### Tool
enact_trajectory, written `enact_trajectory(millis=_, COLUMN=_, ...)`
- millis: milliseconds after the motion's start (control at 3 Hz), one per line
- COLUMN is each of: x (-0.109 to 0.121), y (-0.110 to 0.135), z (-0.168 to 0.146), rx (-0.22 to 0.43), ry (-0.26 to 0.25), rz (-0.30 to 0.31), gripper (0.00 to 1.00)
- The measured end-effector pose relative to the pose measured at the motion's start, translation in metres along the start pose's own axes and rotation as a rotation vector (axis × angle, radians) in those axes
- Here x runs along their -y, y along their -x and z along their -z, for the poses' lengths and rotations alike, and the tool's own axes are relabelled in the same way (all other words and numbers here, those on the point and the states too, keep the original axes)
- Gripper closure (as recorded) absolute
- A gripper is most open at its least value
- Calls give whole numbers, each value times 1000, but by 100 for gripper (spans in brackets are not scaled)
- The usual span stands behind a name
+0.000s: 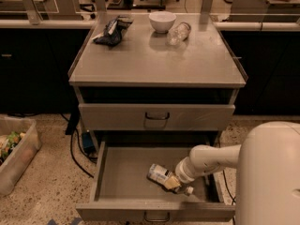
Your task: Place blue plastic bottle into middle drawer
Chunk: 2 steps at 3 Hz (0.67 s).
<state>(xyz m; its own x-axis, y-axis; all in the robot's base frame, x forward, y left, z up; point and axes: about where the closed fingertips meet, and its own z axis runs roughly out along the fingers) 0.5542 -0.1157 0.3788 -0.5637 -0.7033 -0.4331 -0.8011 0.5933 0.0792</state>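
Observation:
The middle drawer (123, 179) stands pulled out at the bottom of the grey cabinet. The blue plastic bottle (159, 174) lies on its side on the drawer floor, right of centre, label up, with its white cap (189, 190) pointing to the front right. My gripper (180, 181) reaches into the drawer from the right on the white arm (213, 157) and sits at the bottle's neck end, touching or just over it.
The closed drawer above (157, 116) overhangs the back of the open one. On the cabinet top (154, 60) are a white bowl (162, 21), a small clear bottle (179, 33) and a dark bag (111, 30). A plastic bin (14, 149) and a cable (75, 149) are on the floor at the left.

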Motion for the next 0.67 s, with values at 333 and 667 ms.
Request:
enact_trajectory(millis=333, x=0, y=0, z=0, rx=0, ry=0, rz=0, gripper=63)
enact_trajectory(millis=667, x=0, y=0, z=0, rx=0, ry=0, rz=0, gripper=40)
